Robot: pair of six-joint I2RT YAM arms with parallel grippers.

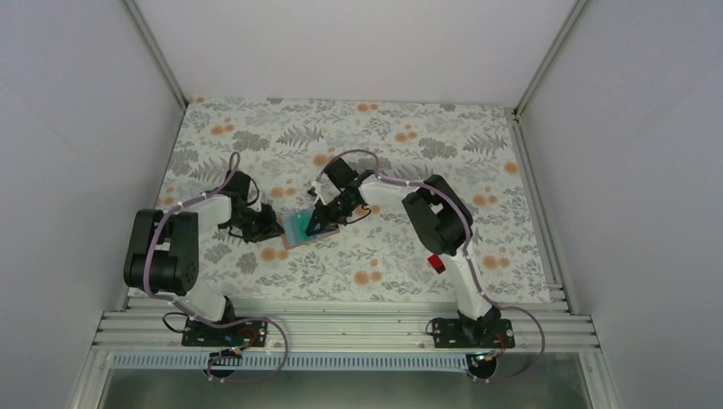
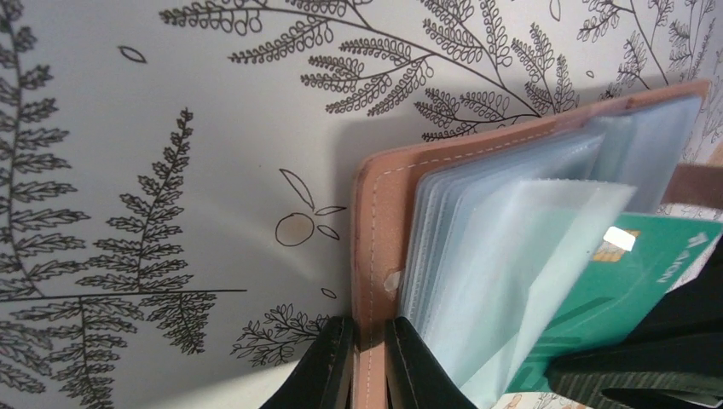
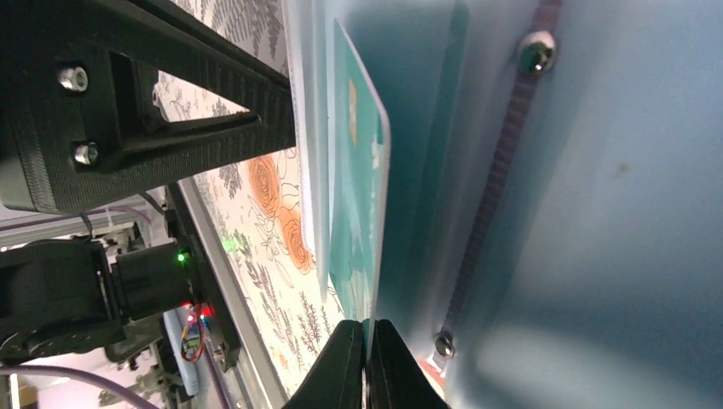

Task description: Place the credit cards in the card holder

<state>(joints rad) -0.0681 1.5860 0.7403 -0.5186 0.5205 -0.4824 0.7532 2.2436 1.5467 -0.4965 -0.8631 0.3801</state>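
Note:
The card holder point(image 1: 292, 239) lies open near the middle of the floral cloth; in the left wrist view it shows a tan-brown cover point(image 2: 379, 213) and a stack of clear sleeves point(image 2: 486, 256). My left gripper point(image 1: 271, 226) point(image 2: 369, 358) is shut on the cover's edge, one finger on each side. My right gripper point(image 1: 317, 223) point(image 3: 369, 358) is shut on the edge of a teal-green credit card point(image 3: 362, 187) point(image 2: 614, 281). The card stands on edge against the sleeves, partly behind a lifted clear sleeve point(image 3: 311, 128). A red credit card lies on the cloth at the right.
The floral cloth point(image 1: 409, 153) covers the table between white walls. Aluminium rails point(image 1: 341, 328) run along the near edge by the arm bases. The right arm's forearm point(image 1: 439, 221) arches over the cloth to the right of the holder.

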